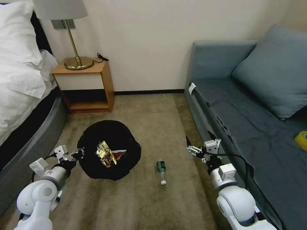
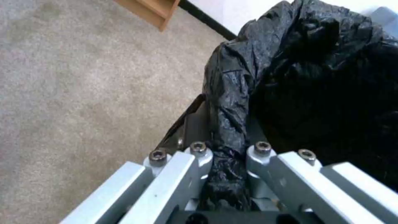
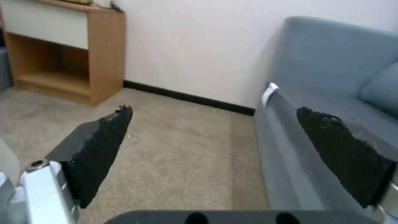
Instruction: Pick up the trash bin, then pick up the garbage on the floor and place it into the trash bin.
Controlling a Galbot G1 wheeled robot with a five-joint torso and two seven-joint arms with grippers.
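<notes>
Beige carpet runs between a bed and a grey sofa, where the trash bin is held up, its bag rim pinched by the left gripper. One gold foil wrapper and one red-and-white packet lie inside; one small bottle lies on the floor beside it. Light, stiff and likely slippery, it is best grasped across its middle. The right gripper hovers near the sofa, fingers spread, empty.

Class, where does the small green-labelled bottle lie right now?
In the head view the bottle lies on the carpet, just right of the trash bin and left of the open right hand.
</notes>
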